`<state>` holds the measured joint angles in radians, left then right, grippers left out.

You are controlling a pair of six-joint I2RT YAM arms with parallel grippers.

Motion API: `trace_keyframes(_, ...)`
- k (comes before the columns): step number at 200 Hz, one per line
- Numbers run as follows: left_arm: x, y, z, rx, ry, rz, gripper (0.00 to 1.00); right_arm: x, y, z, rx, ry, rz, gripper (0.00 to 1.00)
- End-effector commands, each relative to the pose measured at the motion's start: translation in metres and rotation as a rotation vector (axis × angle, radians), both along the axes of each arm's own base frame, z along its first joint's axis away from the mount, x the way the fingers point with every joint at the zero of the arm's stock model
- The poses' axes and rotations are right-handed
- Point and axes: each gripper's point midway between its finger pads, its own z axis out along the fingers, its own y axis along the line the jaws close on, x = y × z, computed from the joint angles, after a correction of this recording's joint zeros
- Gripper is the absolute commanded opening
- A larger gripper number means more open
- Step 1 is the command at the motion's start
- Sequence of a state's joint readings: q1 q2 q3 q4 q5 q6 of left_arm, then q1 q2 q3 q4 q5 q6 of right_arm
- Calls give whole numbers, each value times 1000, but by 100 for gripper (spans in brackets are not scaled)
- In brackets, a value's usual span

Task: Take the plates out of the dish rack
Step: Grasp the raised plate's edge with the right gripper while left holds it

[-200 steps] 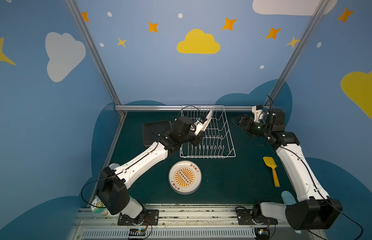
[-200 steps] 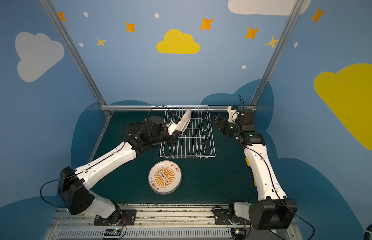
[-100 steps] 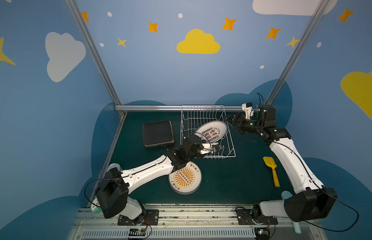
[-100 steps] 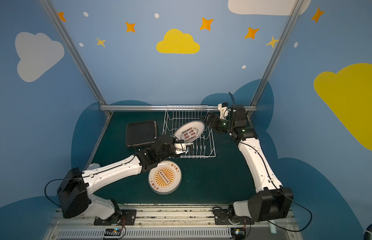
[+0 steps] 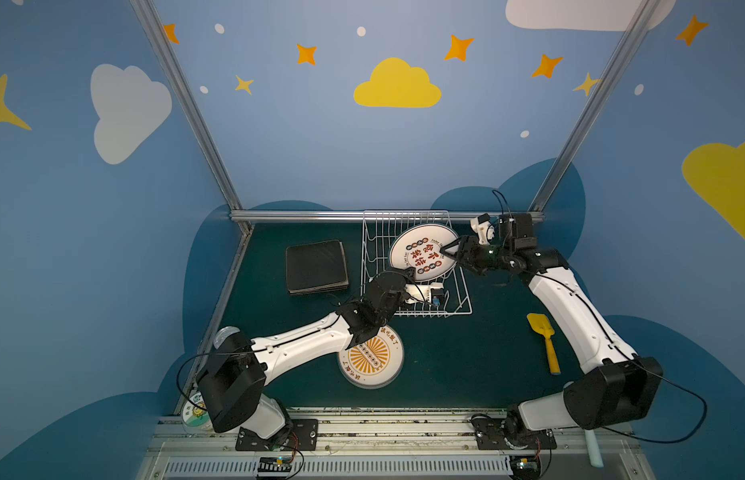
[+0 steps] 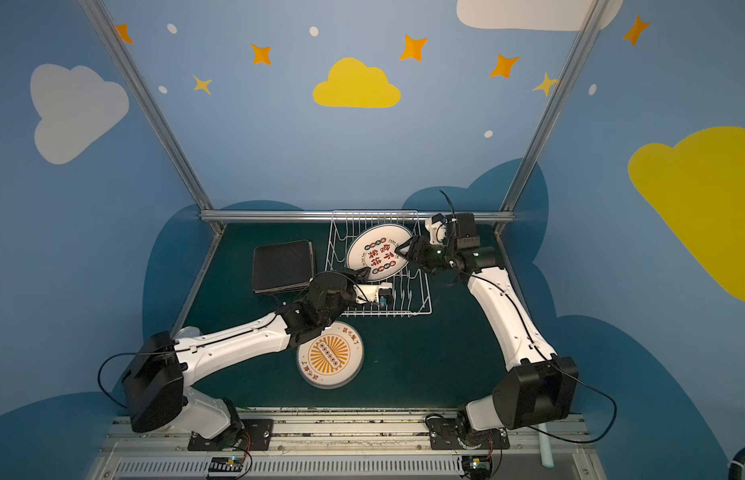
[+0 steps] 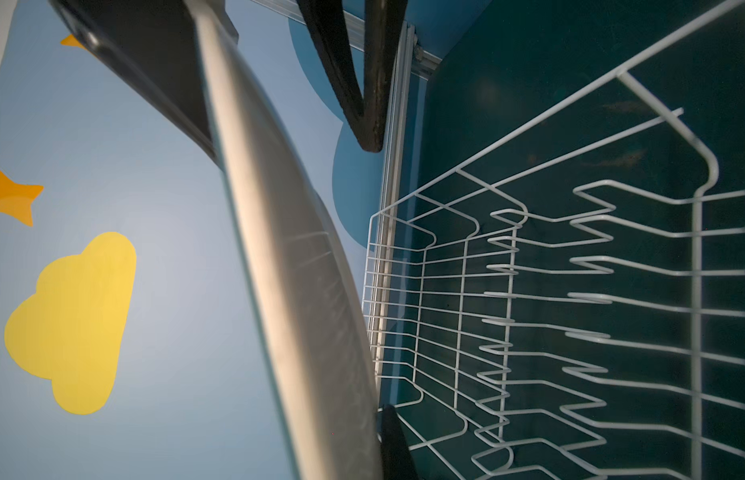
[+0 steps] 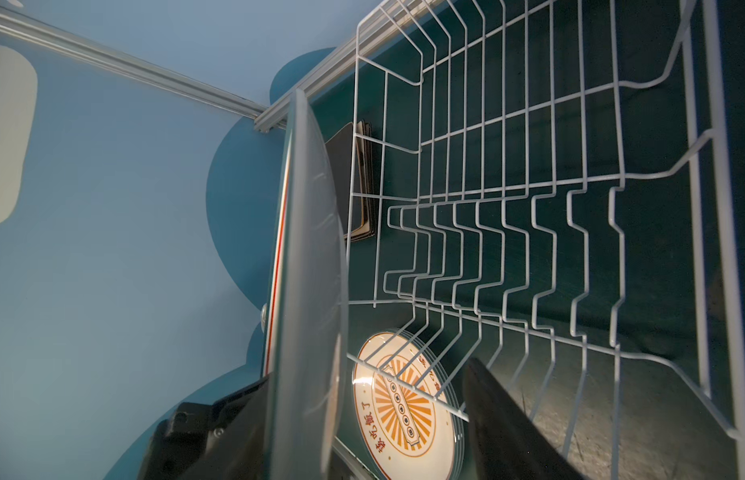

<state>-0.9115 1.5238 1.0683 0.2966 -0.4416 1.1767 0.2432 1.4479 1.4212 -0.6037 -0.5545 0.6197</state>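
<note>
Printed round plate (image 5: 423, 253) now tilted face-up over dish rack (image 5: 454, 314), no longer upright. L gripper (image 5: 408, 273) stays clamped on near-left rim; R gripper (image 5: 447, 251) straddles right rim, jaws narrowing, not gripping yet: handover likely.

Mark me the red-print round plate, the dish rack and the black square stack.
red-print round plate (image 5: 418, 257): in a top view, printed centre.
dish rack (image 5: 464, 291): in a top view, right side wall.
black square stack (image 5: 317, 266): in a top view, top plate's back.
</note>
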Motion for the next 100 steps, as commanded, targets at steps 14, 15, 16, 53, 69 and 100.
trace_keyframes(14, 3, -3, 9, -2, -60, 3, 3, 2, 7, 2, 14, 9, 26, 49)
trace_keyframes(15, 3, -2, 9, 1, -60, 2, 3, 2, 7, 1, 14, 11, 26, 49)
trace_keyframes(16, 3, -3, 8, 3, -60, 1, 3, 2, 7, 1, 15, 12, 28, 48)
trace_keyframes(53, 5, -4, 7, 21, -83, 3, 3, -1, 16, -4, 51, 78, 77, 33)
trace_keyframes(69, 6, -3, 7, 30, -88, 8, 3, -1, 22, -7, 82, 125, 96, 20)
trace_keyframes(100, 11, -1, 4, 38, -98, 41, 3, 0, 26, -7, 116, 148, 101, 6)
